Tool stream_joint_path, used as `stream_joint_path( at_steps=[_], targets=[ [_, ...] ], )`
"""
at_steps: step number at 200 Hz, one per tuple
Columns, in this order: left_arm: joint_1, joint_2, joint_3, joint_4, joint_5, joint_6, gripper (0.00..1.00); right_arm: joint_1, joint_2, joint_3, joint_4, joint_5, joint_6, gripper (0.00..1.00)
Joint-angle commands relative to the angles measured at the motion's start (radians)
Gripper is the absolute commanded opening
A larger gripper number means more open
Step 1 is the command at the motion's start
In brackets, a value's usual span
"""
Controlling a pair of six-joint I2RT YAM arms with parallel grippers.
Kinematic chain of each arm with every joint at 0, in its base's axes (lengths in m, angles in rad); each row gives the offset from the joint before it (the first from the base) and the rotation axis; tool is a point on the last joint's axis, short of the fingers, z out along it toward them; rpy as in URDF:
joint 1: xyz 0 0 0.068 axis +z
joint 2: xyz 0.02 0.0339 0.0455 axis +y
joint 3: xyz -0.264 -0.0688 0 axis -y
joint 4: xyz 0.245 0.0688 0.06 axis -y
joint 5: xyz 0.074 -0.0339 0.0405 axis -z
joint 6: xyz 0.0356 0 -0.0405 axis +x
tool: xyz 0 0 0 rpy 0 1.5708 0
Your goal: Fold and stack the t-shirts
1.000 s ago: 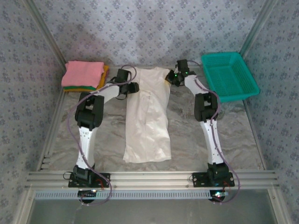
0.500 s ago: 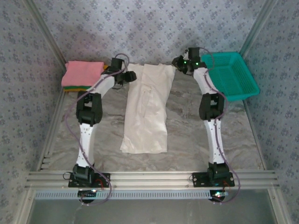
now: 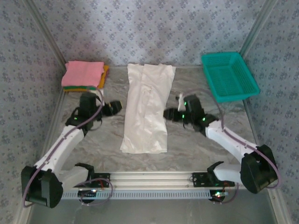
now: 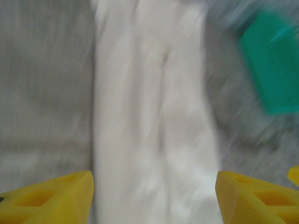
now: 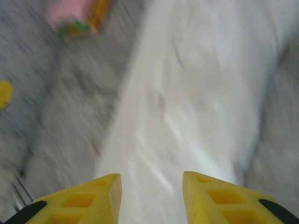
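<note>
A white t-shirt lies as a long narrow strip down the middle of the table, sleeves folded in; it also shows in the left wrist view and the right wrist view. My left gripper hangs just left of the strip, open with nothing between its yellow fingers. Right of the strip my right gripper is open and empty too, its fingers over the cloth. Folded pink, green and orange shirts are stacked at the back left.
A teal mesh basket stands at the back right, also blurred in the left wrist view. The stack appears at the top left of the right wrist view. Metal frame rails border the table.
Both grippers have let go of the shirt's far end and pulled back toward the near side, now flanking its middle. The shirt lies where it was half a second ago.
</note>
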Motion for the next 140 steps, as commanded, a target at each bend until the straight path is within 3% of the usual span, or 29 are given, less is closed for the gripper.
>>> stream_joint_path(
  at_steps=[1,35,47,97,140],
  targets=[
    [-0.058,-0.071,-0.117,-0.096,0.025,-0.089,0.7,0.056,-0.057,-0.149,-0.022,0.024,0.1,0.44],
    [-0.135,-0.074,-0.24,-0.019,-0.007,-0.173,0.73,0.076,-0.032,-0.226,-0.011,-0.031,0.117,0.45],
    [-0.146,-0.061,-0.265,-0.004,-0.019,-0.181,0.73,0.073,-0.01,-0.234,0.005,-0.053,0.117,0.54],
    [-0.198,0.034,-0.267,0.096,-0.006,-0.182,0.74,0.054,0.112,-0.229,0.129,-0.156,0.158,0.54],
    [-0.229,0.095,-0.301,0.204,0.006,-0.2,0.75,0.051,0.162,-0.232,0.176,-0.17,0.192,0.54]
  ],
)
